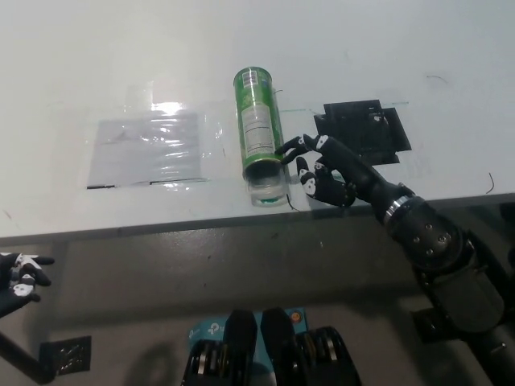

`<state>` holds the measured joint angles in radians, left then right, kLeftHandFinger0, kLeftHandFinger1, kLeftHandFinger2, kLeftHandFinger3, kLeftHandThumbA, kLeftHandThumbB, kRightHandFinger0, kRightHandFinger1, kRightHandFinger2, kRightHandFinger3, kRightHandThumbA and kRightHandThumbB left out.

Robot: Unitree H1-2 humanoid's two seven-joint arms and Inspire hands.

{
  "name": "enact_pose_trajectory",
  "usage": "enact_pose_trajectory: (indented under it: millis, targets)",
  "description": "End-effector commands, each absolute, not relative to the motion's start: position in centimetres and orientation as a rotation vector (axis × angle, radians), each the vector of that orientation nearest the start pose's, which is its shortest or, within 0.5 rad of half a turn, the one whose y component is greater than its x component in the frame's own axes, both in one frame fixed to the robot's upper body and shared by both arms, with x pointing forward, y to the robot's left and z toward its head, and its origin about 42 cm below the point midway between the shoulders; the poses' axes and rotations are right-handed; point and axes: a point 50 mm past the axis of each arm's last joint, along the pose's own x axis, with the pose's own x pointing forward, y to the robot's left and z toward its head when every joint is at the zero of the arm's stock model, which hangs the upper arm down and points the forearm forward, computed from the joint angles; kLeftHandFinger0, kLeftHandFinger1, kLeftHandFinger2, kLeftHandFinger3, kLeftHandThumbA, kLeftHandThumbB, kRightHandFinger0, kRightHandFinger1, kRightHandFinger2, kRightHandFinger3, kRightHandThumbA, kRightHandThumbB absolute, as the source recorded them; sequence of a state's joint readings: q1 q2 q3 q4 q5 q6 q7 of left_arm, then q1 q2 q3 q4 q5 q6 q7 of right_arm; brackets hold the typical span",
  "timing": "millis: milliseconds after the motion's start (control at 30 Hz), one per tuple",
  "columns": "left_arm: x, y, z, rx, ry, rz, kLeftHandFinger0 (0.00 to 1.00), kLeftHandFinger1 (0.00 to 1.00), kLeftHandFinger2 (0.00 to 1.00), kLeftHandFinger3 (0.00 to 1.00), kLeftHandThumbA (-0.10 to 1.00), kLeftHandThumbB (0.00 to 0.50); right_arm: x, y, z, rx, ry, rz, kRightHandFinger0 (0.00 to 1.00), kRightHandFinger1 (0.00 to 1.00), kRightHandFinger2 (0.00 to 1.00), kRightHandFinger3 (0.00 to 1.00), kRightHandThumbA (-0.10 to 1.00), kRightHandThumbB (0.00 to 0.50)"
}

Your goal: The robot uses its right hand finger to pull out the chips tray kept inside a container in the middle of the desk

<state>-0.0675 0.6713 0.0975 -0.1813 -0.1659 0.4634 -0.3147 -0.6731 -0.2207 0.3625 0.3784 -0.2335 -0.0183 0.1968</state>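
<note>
The green chips container lies on its side in the middle of the white table, its open mouth toward the near edge, with the clear tray sticking out of it. The black right robot hand hovers just beside it, partly closed, index finger out, 1 fingertip touching the container's side. The black left robot hand hangs low at the lower left, grasping nothing, off the table.

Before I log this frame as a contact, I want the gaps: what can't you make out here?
- Chips tray: sticking out of the green container; the head view is too small and glary at the clear open end to show it clearly.
- Right hand: index finger out by the container's side; touching or just short, too fine to tell.
- Left hand: low beyond the desk edge, cut by the picture's left edge.
</note>
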Motion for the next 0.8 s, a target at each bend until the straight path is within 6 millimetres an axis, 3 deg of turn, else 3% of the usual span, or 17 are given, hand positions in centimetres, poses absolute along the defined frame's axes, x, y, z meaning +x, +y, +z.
enact_pose_trajectory:
  millis: [0,33,67,133,167,233,367,533,767]
  targets:
    - [30.1,41.5,23.5,0.518,0.212,-0.185,0.6,0.65,0.78,1.0,0.12,0.0,46.4,-14.1,23.7,-0.677,-0.36,0.555,0.0,0.0,0.62,0.69,-0.1,0.19]
    - [30.4,41.5,23.8,0.522,0.209,-0.19,0.56,0.63,0.77,0.99,0.12,0.0,46.0,-14.0,23.0,-0.676,-0.348,0.552,0.0,0.0,0.62,0.68,-0.1,0.187]
    - [30.4,41.5,23.8,0.521,0.209,-0.19,0.56,0.63,0.76,0.97,0.12,0.0,45.9,-13.9,22.7,-0.673,-0.341,0.563,0.07,0.1,0.63,0.7,-0.1,0.187]
    - [30.5,41.8,24.0,0.521,0.206,-0.189,0.56,0.62,0.75,0.97,0.12,0.0,45.9,-13.5,22.4,-0.668,-0.337,0.569,0.0,0.05,0.62,0.7,-0.1,0.178]
    - [30.5,41.8,24.0,0.524,0.211,-0.193,0.58,0.63,0.76,0.97,0.14,0.0,45.7,-13.3,21.9,-0.661,-0.344,0.577,0.0,0.0,0.61,0.68,-0.1,0.172]
    - [30.6,41.8,24.1,0.536,0.213,-0.192,0.55,0.63,0.76,0.96,0.15,0.0,45.5,-12.6,21.8,-0.664,-0.352,0.59,0.0,0.0,0.63,0.66,-0.1,0.171]
    - [30.4,41.9,23.8,0.529,0.219,-0.193,0.56,0.64,0.78,0.96,0.15,0.0,45.6,-11.2,22.6,-0.657,-0.399,0.617,0.0,0.01,0.63,0.65,-0.1,0.169]
    - [30.2,41.8,23.8,0.53,0.219,-0.196,0.59,0.65,0.79,0.97,0.17,0.0,46.2,-11.0,24.1,-0.652,-0.44,0.602,0.0,0.01,0.61,0.68,-0.1,0.161]
    - [30.0,41.8,23.5,0.516,0.225,-0.197,0.59,0.65,0.78,0.96,0.11,0.0,46.3,-11.4,24.5,-0.683,-0.448,0.601,0.0,0.02,0.64,0.69,-0.1,0.156]
